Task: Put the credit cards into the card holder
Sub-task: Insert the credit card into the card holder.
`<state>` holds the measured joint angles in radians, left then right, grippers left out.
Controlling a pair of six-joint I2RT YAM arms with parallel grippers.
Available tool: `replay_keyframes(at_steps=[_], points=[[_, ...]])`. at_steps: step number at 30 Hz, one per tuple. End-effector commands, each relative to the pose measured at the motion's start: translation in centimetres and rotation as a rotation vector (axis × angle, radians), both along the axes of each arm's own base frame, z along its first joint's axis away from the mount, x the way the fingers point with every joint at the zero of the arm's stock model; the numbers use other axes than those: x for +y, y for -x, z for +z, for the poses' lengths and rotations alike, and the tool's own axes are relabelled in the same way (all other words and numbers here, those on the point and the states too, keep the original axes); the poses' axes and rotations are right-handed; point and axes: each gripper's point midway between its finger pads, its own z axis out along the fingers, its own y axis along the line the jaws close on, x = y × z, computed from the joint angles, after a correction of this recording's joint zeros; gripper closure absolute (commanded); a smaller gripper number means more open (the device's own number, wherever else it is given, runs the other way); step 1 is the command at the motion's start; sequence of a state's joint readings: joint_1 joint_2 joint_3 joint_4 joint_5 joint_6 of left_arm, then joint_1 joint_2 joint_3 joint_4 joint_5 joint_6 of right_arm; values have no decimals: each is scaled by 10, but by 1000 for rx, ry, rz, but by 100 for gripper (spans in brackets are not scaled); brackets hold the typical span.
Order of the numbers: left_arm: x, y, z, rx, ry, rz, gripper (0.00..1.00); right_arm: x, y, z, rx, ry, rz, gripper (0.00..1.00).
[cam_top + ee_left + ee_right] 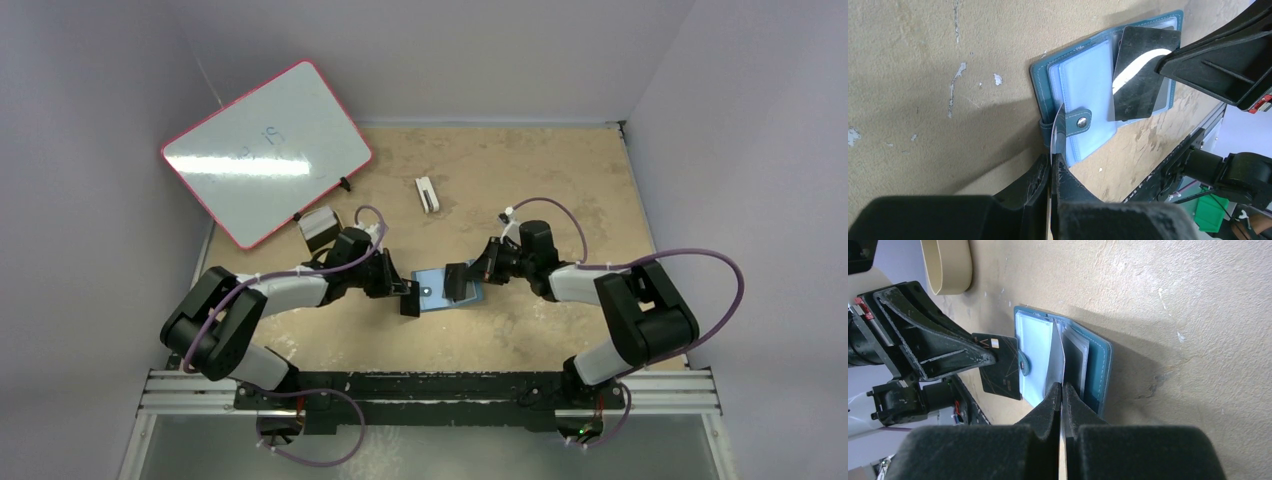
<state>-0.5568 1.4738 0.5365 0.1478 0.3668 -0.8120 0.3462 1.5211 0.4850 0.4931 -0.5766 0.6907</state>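
The teal card holder (432, 296) lies open on the table between the arms, its clear pockets and snap strap (1079, 121) showing. My left gripper (408, 298) is shut on a dark credit card (998, 365) at the holder's left edge. In the left wrist view that card (1053, 131) shows edge-on between my shut fingers (1054, 157). My right gripper (462, 282) is shut on a black glossy card (1138, 75) that lies over the holder's right half. In the right wrist view it shows edge-on (1058, 357) above the fingers (1062, 386), standing in the holder's pockets (1073, 350).
A tan rounded tray (948, 265) sits beyond the left arm. A red-framed whiteboard (265, 150) leans at the back left, with a small dark box (320, 228) beside it. A small white block (427, 193) lies behind the holder. Walls enclose the table.
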Motion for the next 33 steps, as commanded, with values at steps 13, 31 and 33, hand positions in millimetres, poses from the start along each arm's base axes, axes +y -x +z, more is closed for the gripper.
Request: replay_keyframes(at_steps=[13, 31, 33], points=[[22, -7, -22, -4, -169, 30, 100, -2, 11, -22, 45, 34, 111, 100], [15, -14, -20, -18, -145, 24, 100, 3, -2, -41, 88, 156, 176, 100], [16, -15, -22, -16, -156, 24, 100, -4, -1, -43, 99, 197, 163, 100]])
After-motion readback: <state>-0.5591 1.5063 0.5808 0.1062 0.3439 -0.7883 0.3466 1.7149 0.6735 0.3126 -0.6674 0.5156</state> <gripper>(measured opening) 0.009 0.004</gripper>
